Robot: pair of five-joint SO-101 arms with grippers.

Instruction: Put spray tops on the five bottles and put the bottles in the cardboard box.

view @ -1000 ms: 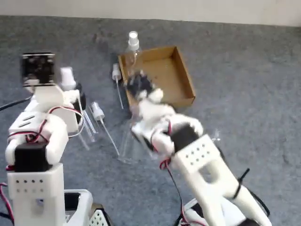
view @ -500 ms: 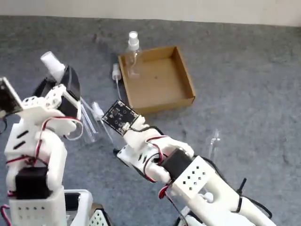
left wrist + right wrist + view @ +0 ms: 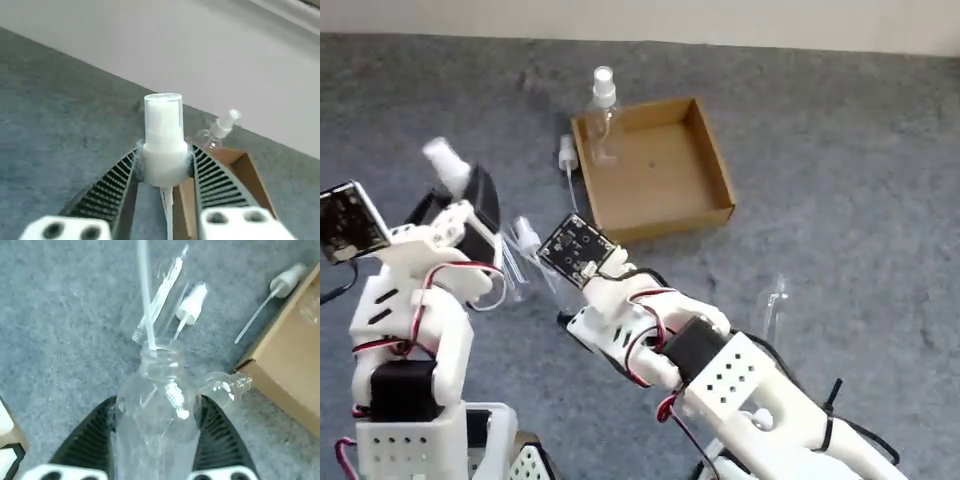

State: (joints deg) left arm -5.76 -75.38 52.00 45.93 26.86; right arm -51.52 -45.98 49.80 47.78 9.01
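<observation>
Clear plastic bottle (image 3: 160, 385) sits clamped in my right gripper (image 3: 157, 407), pulled back from beside the cardboard box (image 3: 716, 172). My left gripper (image 3: 165, 156), squeezing a spray top (image 3: 162, 135), has swung over. Its dip tube (image 3: 145, 295) now enters the neck, so seating comes next.

Grey carpet (image 3: 840, 150) runs back to a plain pale wall (image 3: 720, 20)

Soft even light, faint shadows on carpet (image 3: 840, 130), bright glints on clear bottle (image 3: 152, 407)
</observation>
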